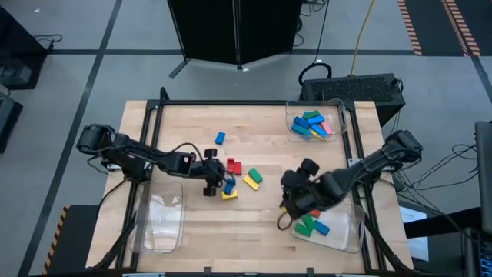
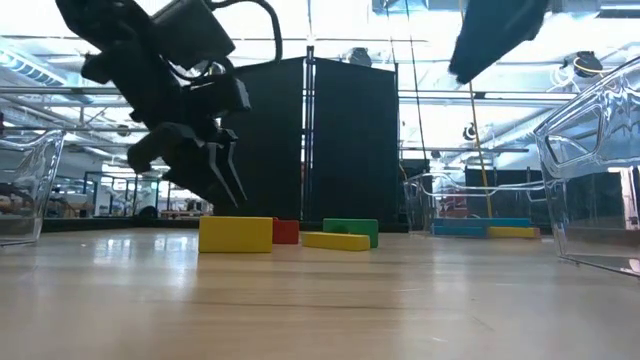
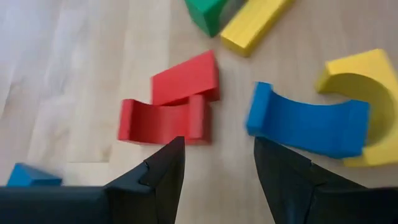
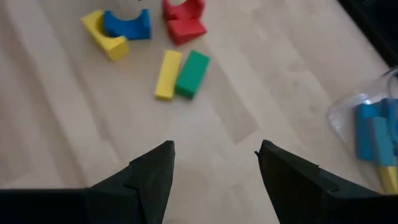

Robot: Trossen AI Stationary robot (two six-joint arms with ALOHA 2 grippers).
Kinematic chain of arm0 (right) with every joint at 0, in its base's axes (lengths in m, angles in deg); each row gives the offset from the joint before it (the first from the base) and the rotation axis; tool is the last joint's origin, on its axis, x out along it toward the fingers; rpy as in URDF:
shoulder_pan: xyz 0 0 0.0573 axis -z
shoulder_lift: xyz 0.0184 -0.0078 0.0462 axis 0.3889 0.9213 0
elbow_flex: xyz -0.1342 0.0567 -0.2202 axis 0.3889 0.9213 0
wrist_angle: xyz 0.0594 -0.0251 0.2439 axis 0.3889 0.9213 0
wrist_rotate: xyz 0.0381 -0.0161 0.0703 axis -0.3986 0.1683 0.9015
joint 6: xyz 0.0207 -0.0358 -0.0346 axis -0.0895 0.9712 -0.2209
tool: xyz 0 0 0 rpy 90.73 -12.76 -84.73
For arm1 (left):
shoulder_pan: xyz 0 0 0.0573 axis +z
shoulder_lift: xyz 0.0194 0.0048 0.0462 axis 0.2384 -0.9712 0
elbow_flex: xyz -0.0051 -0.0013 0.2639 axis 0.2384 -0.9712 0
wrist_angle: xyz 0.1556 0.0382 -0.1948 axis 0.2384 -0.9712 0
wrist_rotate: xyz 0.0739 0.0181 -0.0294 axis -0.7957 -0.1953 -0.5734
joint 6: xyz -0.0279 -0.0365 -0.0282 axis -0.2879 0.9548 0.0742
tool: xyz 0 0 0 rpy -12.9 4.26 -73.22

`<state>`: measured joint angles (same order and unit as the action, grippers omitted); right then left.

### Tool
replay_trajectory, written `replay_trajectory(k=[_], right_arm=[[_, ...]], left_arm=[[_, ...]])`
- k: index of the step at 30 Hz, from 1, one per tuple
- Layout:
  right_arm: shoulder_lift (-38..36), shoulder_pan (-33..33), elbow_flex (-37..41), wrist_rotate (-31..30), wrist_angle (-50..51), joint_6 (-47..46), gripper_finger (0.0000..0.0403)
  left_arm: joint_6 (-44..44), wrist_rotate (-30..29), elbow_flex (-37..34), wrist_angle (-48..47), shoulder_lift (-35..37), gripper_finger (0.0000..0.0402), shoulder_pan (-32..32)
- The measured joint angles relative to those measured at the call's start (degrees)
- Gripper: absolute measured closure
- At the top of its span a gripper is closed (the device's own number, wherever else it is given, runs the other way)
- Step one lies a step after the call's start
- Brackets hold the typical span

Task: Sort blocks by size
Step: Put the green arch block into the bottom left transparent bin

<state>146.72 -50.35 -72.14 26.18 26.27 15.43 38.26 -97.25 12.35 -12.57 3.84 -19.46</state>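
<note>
Left pincer (image 3: 214, 168): parted, empty, poised low over worktop (image 1: 192, 127) cluster, aligned above red arch block (image 3: 163, 119) beside blue arch block (image 3: 308, 124), likely next pick. Right pincer (image 4: 214, 165): parted, empty, near tray (image 1: 350, 231), apparently after deposit

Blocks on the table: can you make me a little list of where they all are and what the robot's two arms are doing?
loose blocks: a red pair, a blue arch, a yellow arch, a yellow bar, a green block, one blue block apart
far tray: blue, green, pink, yellow blocks
near right tray: green and blue blocks
near left tray: no blocks seen
left gripper: jaws open, over the loose blocks
right gripper: jaws open, empty, beside the near right tray
</note>
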Motion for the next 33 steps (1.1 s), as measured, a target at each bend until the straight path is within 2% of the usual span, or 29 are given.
replay_trajectory(k=[2, 8, 20, 33], right_arm=[[0.0, 1.79, 0.09, -0.13, -0.13, 1.43, 0.0177], [0.0, 4.51, 0.11, -0.19, -5.71, 6.92, 0.0177], [0.0, 4.64, 0.11, -0.11, -8.79, 8.95, 0.0177], [0.0, 5.67, 0.14, -1.55, -10.08, 8.58, 0.0177]], left_arm=[[-1.87, 1.01, 0.0, 0.62, 0.0, 0.0207, 1.43], [-10.01, 9.03, 0.0, 3.82, -0.24, 0.0207, 5.04], [-11.77, 10.93, 0.0, 10.21, -8.11, 0.021, 8.71], [-10.45, 10.88, 0.0, 11.88, -9.35, 0.03, 8.7]])
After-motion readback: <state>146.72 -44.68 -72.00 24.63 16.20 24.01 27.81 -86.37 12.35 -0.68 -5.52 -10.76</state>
